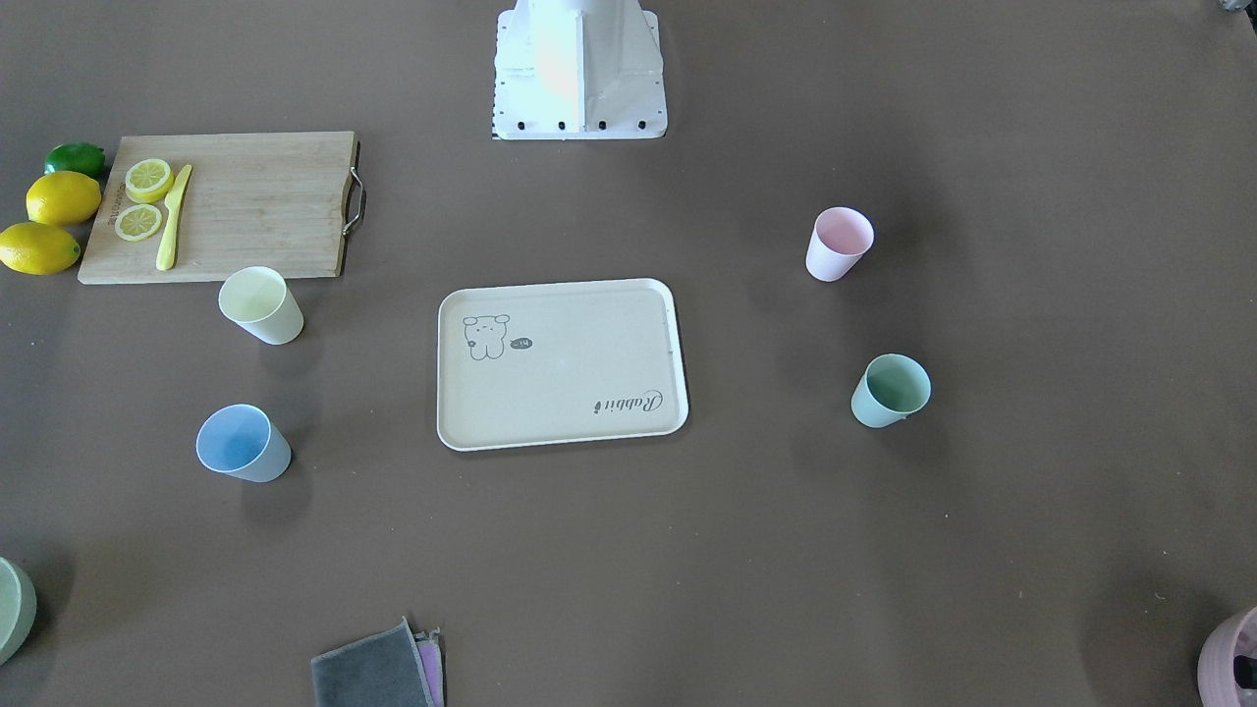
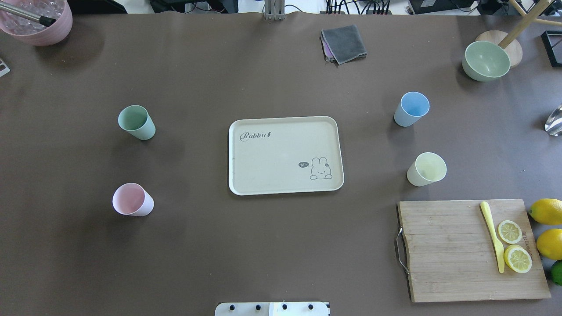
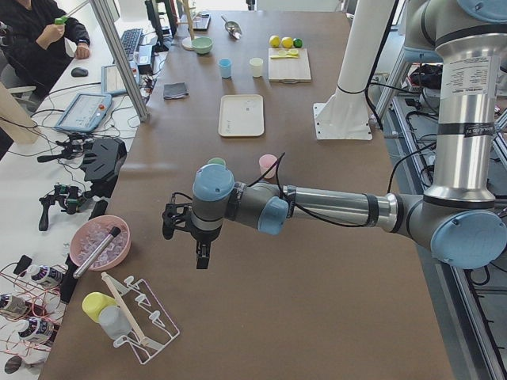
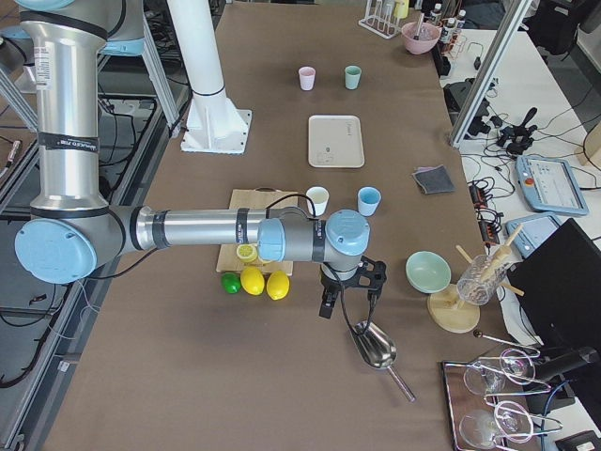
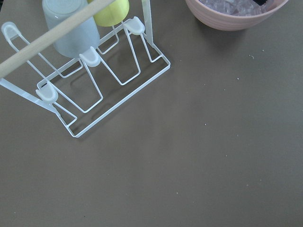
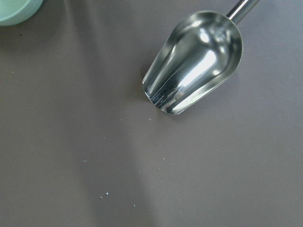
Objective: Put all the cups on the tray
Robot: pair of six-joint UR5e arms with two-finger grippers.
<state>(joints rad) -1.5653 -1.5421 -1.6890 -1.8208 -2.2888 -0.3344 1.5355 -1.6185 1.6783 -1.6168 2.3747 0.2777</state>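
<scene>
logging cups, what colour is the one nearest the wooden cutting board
Pale yellow; the small matte tapered cup shows best in the overhead view.

Four cups (image 2: 136, 122) (image 2: 132, 199) (image 2: 412, 109) (image 2: 426, 169) flank the tray (image 2: 281, 153), two each side.

The pink cup (image 2: 133, 199) and green cup (image 2: 136, 122) stand upright left of the cream tray (image 2: 272, 162), blue cup (image 2: 411, 109) and yellow cup (image 2: 426, 169) right.

I see smooth, matte cups (image 2: 137, 123) flanking a matte cream tray (image 2: 281, 153). Right of the tray sits a grainy wooden board (image 2: 456, 250) with a metal handle (image 2: 400, 248). A mirror-glossy steel scoop (image 6: 194, 61) shows elsewhere.
</scene>
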